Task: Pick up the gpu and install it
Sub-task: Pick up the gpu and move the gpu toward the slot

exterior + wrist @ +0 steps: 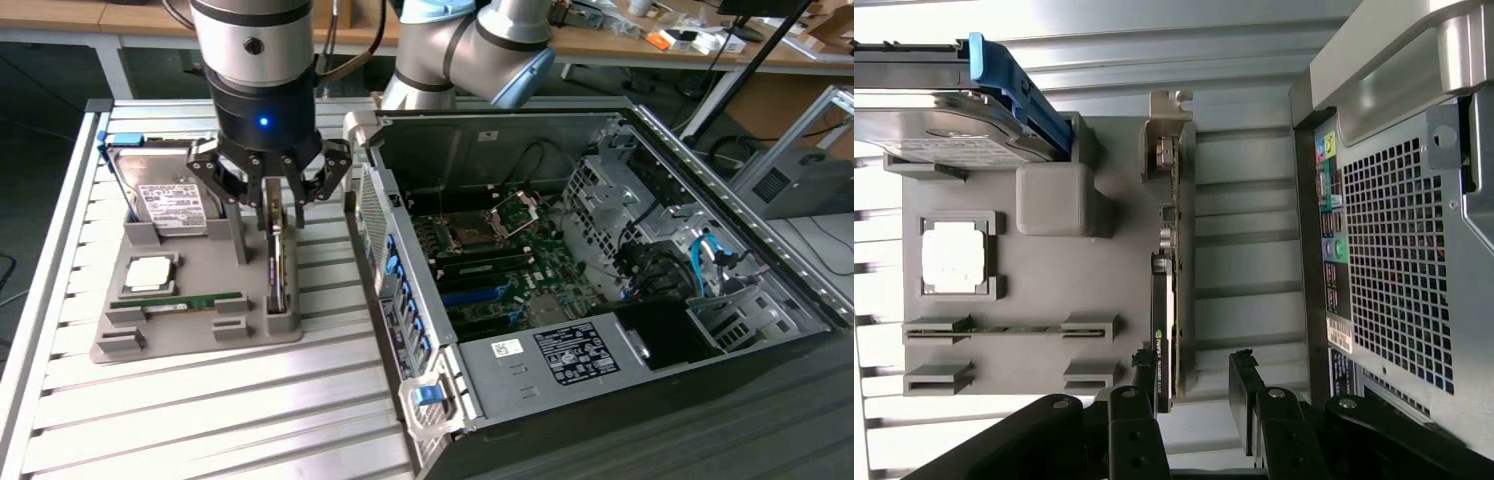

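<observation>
The gripper hangs with its dark, jointed metal fingers spread partway and grasping nothing, one finger on either side of the gpu, low over the card's upper edge; I cannot tell whether either finger touches it. The gpu stands on its long edge in a slot of the grey moulded holder, thin and flat, a dark circuit card with small parts along its face. Its long axis runs level, parallel to the nearby side wall of the open computer case, and in the exterior view it runs from the far side toward the near side. In the wrist view its silvery, notched metal bracket caps the end that points toward the hard-drive end of the holder. Outward in the same holder lie a slim green memory stick in its groove, a square processor with a bright metal lid, and a boxy silver hard drive with a white label and a blue plastic rail. The holder sits on a ribbed aluminium surface. The case, on the exterior view's right, shows its green motherboard and a perforated steel panel.
</observation>
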Controlling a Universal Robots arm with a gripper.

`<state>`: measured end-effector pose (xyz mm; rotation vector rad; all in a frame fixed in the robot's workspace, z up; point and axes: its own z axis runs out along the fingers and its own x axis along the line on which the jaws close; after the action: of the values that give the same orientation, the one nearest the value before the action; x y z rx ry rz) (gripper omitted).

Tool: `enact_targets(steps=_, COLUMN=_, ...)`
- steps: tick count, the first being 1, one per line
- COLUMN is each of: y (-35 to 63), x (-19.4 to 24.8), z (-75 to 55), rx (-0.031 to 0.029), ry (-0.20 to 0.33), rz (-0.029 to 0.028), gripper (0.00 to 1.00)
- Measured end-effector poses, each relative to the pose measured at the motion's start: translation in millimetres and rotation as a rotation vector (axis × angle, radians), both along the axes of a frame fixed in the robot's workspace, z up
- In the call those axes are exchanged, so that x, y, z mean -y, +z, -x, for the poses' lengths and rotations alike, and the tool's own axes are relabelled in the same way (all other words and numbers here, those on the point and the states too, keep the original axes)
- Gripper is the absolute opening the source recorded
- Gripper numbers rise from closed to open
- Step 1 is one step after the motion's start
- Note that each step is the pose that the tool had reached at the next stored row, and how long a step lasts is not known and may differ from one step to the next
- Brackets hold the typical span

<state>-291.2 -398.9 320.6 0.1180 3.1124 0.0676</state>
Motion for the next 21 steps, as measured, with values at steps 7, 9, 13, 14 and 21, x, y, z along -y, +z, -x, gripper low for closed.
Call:
enact_targets(steps=7, y=-3.5, x=0.0, z=0.0, rx=0.0, ry=0.0, rz=0.0, gripper=0.42)
enact_targets(steps=9, y=-4.6, x=0.0, z=0.0, rx=0.0, ry=0.0, rz=0.0, gripper=0.42)
enact_targets(steps=13, y=-8.2, x=0.0, z=0.0, rx=0.0, ry=0.0, rz=0.0001, gripper=0.42)
enact_targets(steps=14, y=-9.0, x=0.0, z=0.0, rx=0.0, ry=0.0, rz=0.0, gripper=0.42)
enact_targets(steps=21, y=-13.1, x=0.0, z=0.0, rx=0.0, ry=0.0, rz=0.0001, gripper=0.42)
